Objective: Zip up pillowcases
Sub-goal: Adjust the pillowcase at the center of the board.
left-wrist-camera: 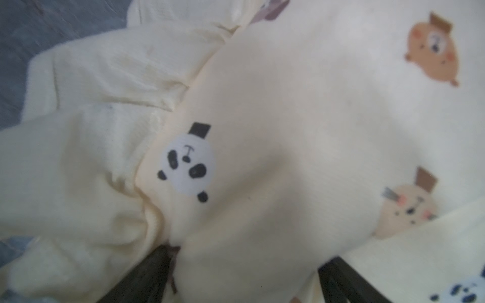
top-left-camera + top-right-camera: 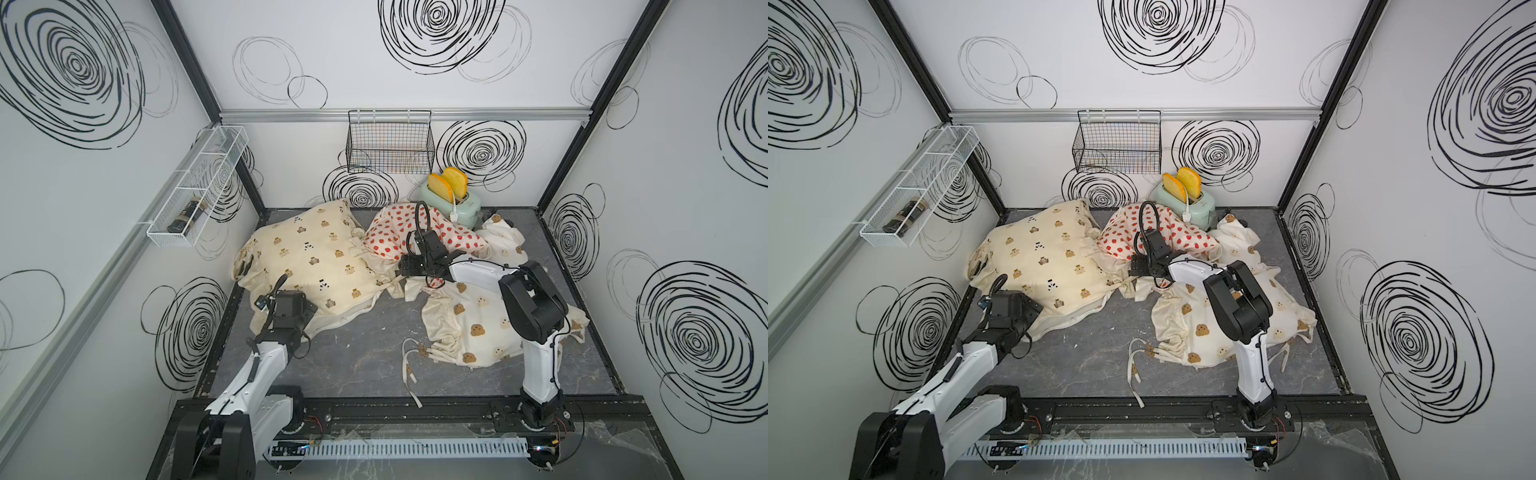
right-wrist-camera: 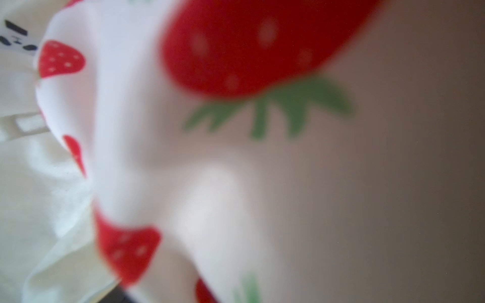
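We see a grey table (image 2: 361,353) inside a white booth scribbled with black rings. Three pillowcases lie on the table.

The cream case (image 2: 316,253), plump and printed with bears and pandas, lies at the back left in both top views. The strawberry case (image 2: 386,239) is bunched just beside it at the back middle, touching it. The bear-head case (image 2: 473,324) sprawls over the right side, and its ties (image 2: 409,365) trail toward the front edge.

The left gripper (image 1: 244,286) sits on the near corner of the cream case. In the left wrist view its black fingers (image 1: 147,275) stand wide apart, released, with cream cloth bulging between them.

The right gripper (image 2: 409,268) is down where the strawberry case meets the bear-head case. The right wrist view is a blur of strawberry cloth close to the lens. We cannot tell whether this gripper is released or clenched.

Behind the cases, a mint toaster (image 2: 451,203) holds two slices of toast. A black basket (image 2: 390,143) hangs at the back. A white rack (image 2: 199,183) hangs on the left.
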### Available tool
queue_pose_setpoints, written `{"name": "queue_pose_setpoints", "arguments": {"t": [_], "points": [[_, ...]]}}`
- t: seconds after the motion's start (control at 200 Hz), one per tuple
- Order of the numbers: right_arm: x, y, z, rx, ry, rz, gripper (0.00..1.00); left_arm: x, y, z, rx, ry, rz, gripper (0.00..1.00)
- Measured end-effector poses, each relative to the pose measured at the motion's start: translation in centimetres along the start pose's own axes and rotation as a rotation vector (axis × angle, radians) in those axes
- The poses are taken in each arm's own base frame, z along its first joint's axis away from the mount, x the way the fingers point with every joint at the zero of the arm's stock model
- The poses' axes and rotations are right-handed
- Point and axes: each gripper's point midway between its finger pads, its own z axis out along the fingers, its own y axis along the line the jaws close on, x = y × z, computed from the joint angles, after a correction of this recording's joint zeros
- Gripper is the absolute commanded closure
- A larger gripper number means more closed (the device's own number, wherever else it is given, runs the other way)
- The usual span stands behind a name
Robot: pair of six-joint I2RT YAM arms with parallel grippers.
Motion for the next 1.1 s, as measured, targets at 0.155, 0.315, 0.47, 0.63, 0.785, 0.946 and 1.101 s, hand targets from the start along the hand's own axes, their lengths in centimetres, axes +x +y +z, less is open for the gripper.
{"name": "queue_pose_setpoints", "arguments": {"t": [0.155,0.315,0.47,0.63,0.785,0.946,1.101], "points": [[0.4,2.4,-3.6,-0.033,-0.021,-0.044,0.07,-0.7,-0.9,-1.2,0.035,-0.001,0.057,0.04],[-0.1,5.6,-7.1,-0.104,-0.053,-0.079,0.04,-1.8,-3.0,-3.9,0.109,-0.030,0.120,0.02],[2.1,8.6,-7.4,-0.189,0.006,-0.125,0.16,-2.4,-4.4,-6.5,0.174,-0.063,0.167,0.04],[4.4,10.5,-4.9,-0.240,0.101,-0.150,0.17,-1.4,-5.5,-7.2,0.197,-0.030,0.229,0.05],[4.2,11.2,-2.5,-0.267,0.135,-0.160,0.21,1.1,-7.0,-7.6,0.229,0.024,0.323,0.06],[3.3,11.4,-0.9,-0.282,0.132,-0.168,0.25,2.7,-7.6,-6.8,0.229,0.067,0.371,0.05],[3.4,11.5,0.4,-0.313,0.154,-0.172,0.28,3.3,-8.0,-5.4,0.208,0.084,0.381,0.06]]}}
